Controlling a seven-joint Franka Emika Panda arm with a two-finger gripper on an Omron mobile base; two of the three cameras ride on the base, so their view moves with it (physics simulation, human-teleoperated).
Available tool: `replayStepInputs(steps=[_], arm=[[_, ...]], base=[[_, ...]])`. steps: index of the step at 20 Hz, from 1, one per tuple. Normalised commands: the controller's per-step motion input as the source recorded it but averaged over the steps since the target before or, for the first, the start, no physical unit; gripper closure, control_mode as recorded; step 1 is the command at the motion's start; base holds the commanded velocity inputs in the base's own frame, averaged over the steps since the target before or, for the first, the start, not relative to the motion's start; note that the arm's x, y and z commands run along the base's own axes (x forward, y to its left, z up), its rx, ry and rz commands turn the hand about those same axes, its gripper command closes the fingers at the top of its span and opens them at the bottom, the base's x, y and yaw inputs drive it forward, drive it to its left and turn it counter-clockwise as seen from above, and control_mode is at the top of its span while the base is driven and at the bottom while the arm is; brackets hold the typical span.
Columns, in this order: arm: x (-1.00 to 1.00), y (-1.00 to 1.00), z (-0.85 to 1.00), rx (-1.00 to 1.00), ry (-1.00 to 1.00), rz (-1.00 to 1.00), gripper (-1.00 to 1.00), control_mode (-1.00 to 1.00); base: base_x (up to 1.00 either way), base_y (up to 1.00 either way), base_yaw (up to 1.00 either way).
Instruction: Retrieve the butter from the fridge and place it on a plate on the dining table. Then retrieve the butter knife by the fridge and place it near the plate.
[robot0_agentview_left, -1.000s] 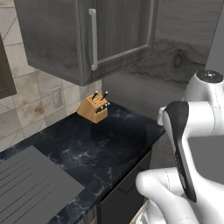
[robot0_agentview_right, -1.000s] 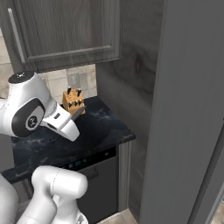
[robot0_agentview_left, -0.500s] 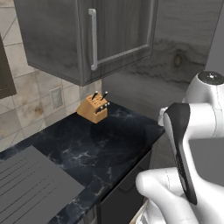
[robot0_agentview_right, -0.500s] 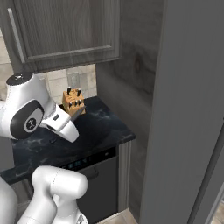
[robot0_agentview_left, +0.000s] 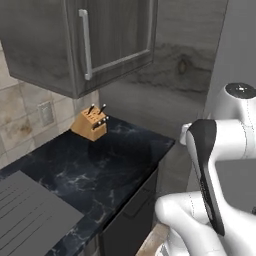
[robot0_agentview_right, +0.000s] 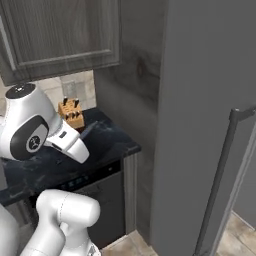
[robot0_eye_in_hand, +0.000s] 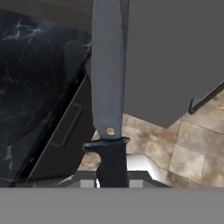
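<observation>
The butter knife (robot0_eye_in_hand: 107, 78) is clamped in my pincer (robot0_eye_in_hand: 112, 181), jaws closed narrow on its black handle. In my hand view its slim grey blade points straight up the frame, with a small hole near the guard, over the edge of the black marble counter (robot0_eye_in_hand: 30, 78) and the tan floor tiles (robot0_eye_in_hand: 192, 148). The base views show different surroundings: the tan knife block (robot0_agentview_left: 90, 123) on the counter under a dark wood cupboard (robot0_agentview_left: 100, 40), and the tall grey fridge (robot0_agentview_right: 205, 100) with its bar handle (robot0_agentview_right: 220, 185).
</observation>
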Motion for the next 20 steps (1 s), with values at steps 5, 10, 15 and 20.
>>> replayStepInputs(steps=[5, 10, 15, 20], arm=[[0.00, 0.00, 0.00, 0.00, 0.00, 0.00, 1.00, 1.00], [0.00, 0.00, 0.00, 0.00, 0.00, 0.00, 1.00, 1.00], [0.00, 0.00, 0.00, 0.00, 0.00, 0.00, 1.00, 1.00], [0.00, 0.00, 0.00, 0.00, 0.00, 0.00, 1.00, 1.00]], base=[[-0.54, -0.19, -0.43], [-0.52, -0.47, -0.55], [-0.52, -0.65, -0.56], [-0.34, -0.74, -0.61]])
